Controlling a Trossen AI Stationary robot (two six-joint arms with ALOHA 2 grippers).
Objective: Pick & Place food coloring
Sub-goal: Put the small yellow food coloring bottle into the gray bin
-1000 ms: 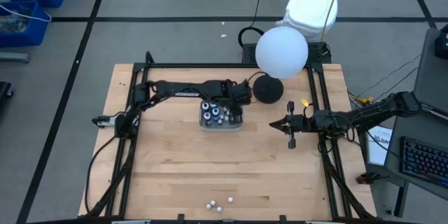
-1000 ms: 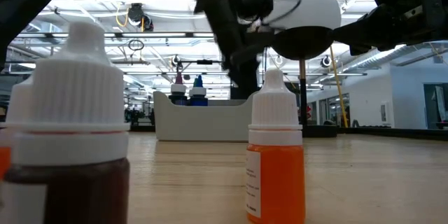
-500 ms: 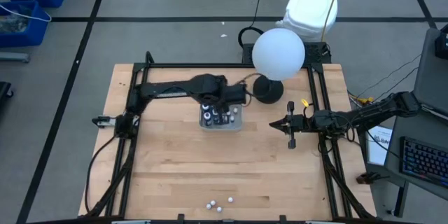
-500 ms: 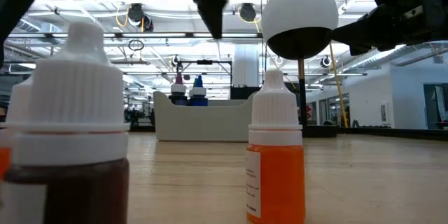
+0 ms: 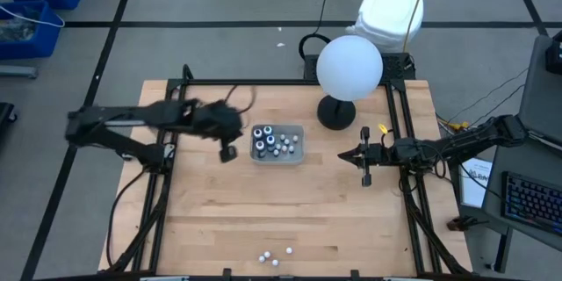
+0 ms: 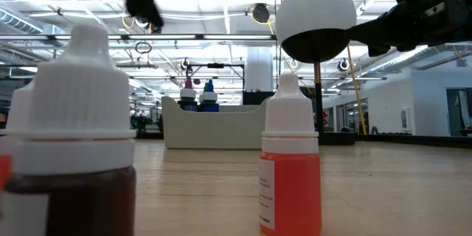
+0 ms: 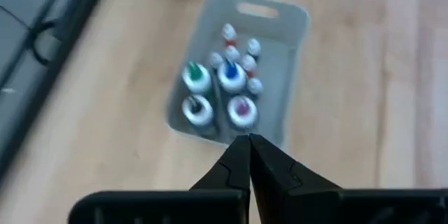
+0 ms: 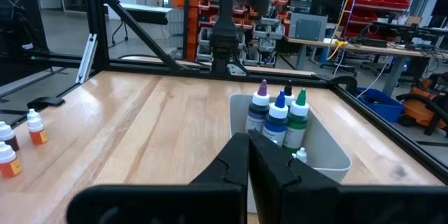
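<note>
The food coloring bottles (image 5: 276,140) stand upright in a small grey tray (image 5: 299,129) at mid-table; the left wrist view shows them (image 7: 222,87) from above. A few more white-capped bottles (image 5: 274,255) stand on the table's near edge, and the low view shows a brown one (image 6: 74,140) and an orange one (image 6: 290,169) close up. My left gripper (image 5: 228,152) hangs shut and empty above the table, left of the tray; its tips (image 7: 248,141) meet. My right gripper (image 5: 344,155) waits shut at the right, level, pointing toward the tray (image 8: 318,147).
A large white globe (image 5: 349,68) on a black stand (image 5: 335,112) rises just beyond and to the right of the tray. Black frame rails (image 5: 162,184) run along the table's left and right sides. Bare wood lies between the tray and the near-edge bottles.
My left gripper has drawn back from over the tray toward the table's left edge and has risen, moving fast enough to blur. The tray and its bottles have stayed in place.
</note>
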